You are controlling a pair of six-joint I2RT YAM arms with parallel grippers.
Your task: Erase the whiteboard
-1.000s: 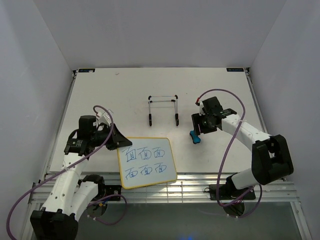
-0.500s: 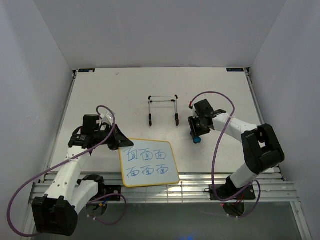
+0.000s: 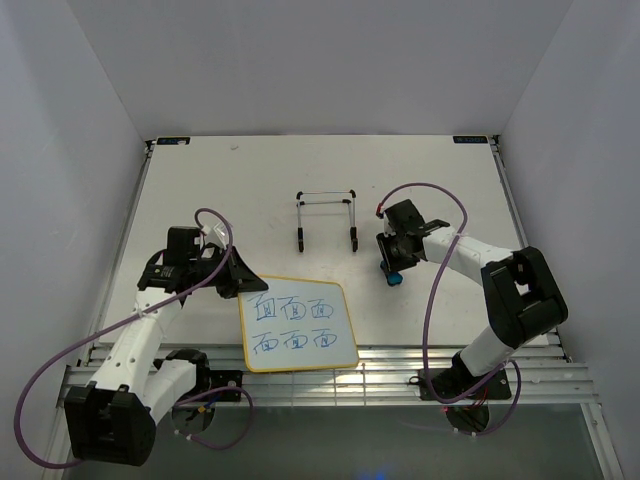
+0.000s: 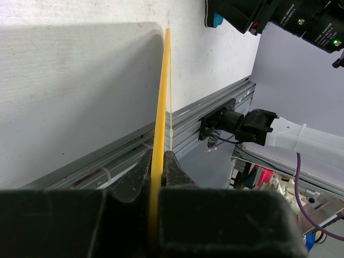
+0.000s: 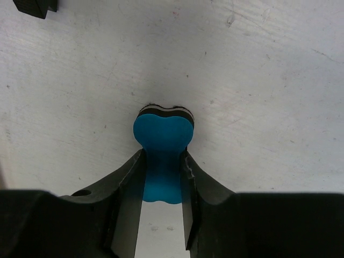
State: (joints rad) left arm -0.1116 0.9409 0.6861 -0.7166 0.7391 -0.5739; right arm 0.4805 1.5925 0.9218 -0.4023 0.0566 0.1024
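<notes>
The whiteboard (image 3: 297,325), yellow-framed with two rows of blue marks, is held up over the table's near edge. My left gripper (image 3: 243,285) is shut on its upper left corner; the left wrist view shows the yellow frame (image 4: 163,97) edge-on, pinched between my fingers (image 4: 157,161). The blue-and-black bone-shaped eraser (image 3: 395,279) lies on the table right of the board. My right gripper (image 3: 393,268) is over it. In the right wrist view both fingers press the narrow waist of the eraser (image 5: 163,129), with its rounded far end sticking out past the fingertips (image 5: 163,161).
A thin silver wire easel stand (image 3: 327,215) stands at mid-table, behind the board and left of the right gripper. The aluminium rail (image 3: 400,375) runs along the table's near edge under the board. White walls enclose the table on three sides.
My right gripper moved left and down over the eraser and closed around its waist. My left gripper and the board shifted slightly right. Little has moved in the last half second.
</notes>
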